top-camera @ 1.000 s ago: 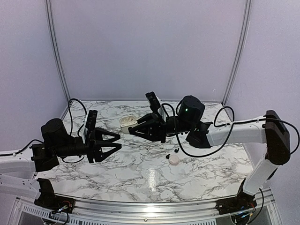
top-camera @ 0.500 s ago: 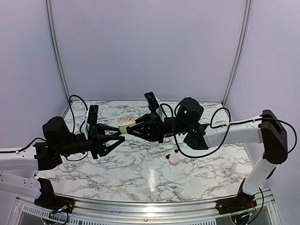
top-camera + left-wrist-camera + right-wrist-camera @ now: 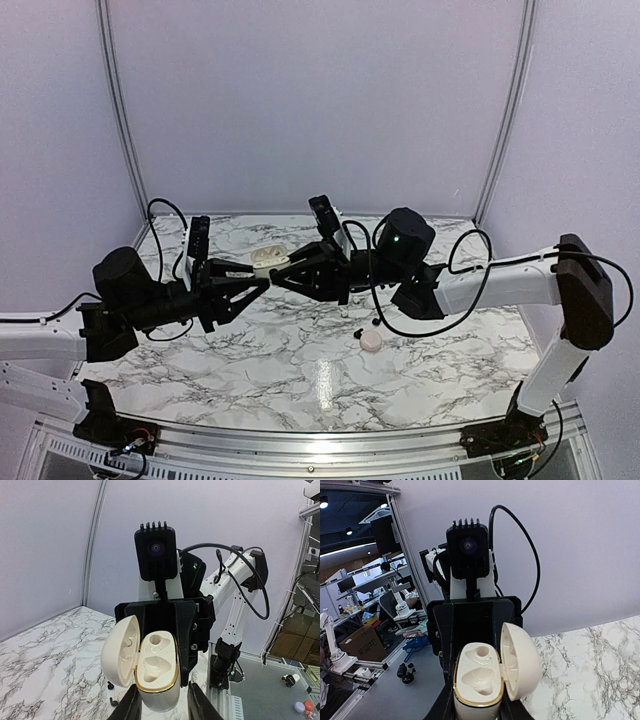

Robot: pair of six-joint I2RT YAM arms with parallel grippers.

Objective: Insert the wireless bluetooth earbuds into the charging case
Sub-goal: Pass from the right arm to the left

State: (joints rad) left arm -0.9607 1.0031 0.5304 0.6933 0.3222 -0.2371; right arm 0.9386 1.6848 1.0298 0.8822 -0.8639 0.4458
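Currently the charging case (image 3: 266, 258) hangs in the air over the desk (image 3: 300, 370), a little left of its middle and toward the far edge, caught between the two arms that meet tip to tip. The right gripper (image 3: 280, 272) is clamped on the case's lower body. In its own wrist view the white shell sits upright between the dark fingers (image 3: 445, 702), with the lid swung open to one side. The left gripper (image 3: 258, 278) reaches in from the opposite side. Its fingers (image 3: 131, 705) flank the base of the case, one against the shell and the other just beside it, and I cannot tell whether they have clamped.

From the left wrist camera the case shows a gold rim around two moulded wells, and the lid (image 3: 120, 650) is tilted back on its hinge.

Two black earbuds (image 3: 359, 332) lie on the marble-patterned desk, right of its middle and slightly toward the near edge, well apart from the case and below the right arm's forearm. Just beside them sits a small white round piece (image 3: 371, 341); it is too small to tell whether it is a bud or a case.
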